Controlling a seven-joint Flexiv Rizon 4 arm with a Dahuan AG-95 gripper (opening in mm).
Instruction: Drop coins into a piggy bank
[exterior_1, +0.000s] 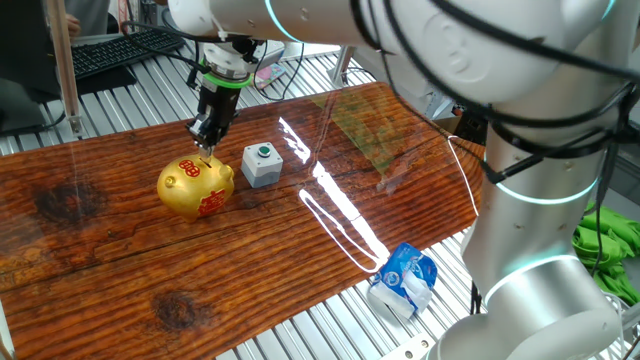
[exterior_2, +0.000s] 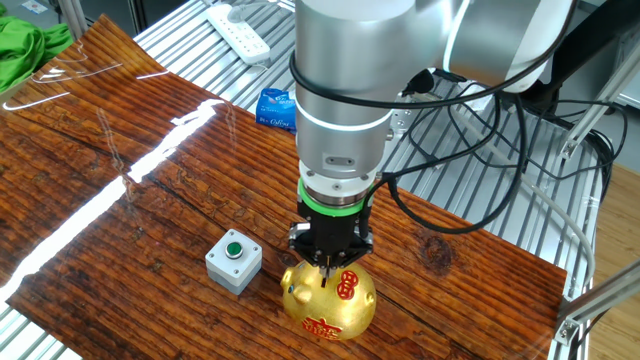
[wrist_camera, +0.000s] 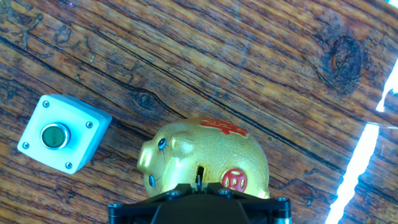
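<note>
Fingers (wrist_camera: 200, 180), grip unclear, hover over piggy bank (wrist_camera: 205, 155); hand view shows its slot.

A dark, knotted wooden tabletop (exterior_1: 150, 270) lies over a slatted metal bench (exterior_2: 470, 170), with long bright glare streaks (exterior_1: 335, 215) of overhead light across the grain. A black keyboard (exterior_1: 120, 50) sits at the far edge in one fixed view. In the other, a white power strip (exterior_2: 238, 30) rests on the slats and green cloth (exterior_2: 22, 50) bunches at the corner.
</note>
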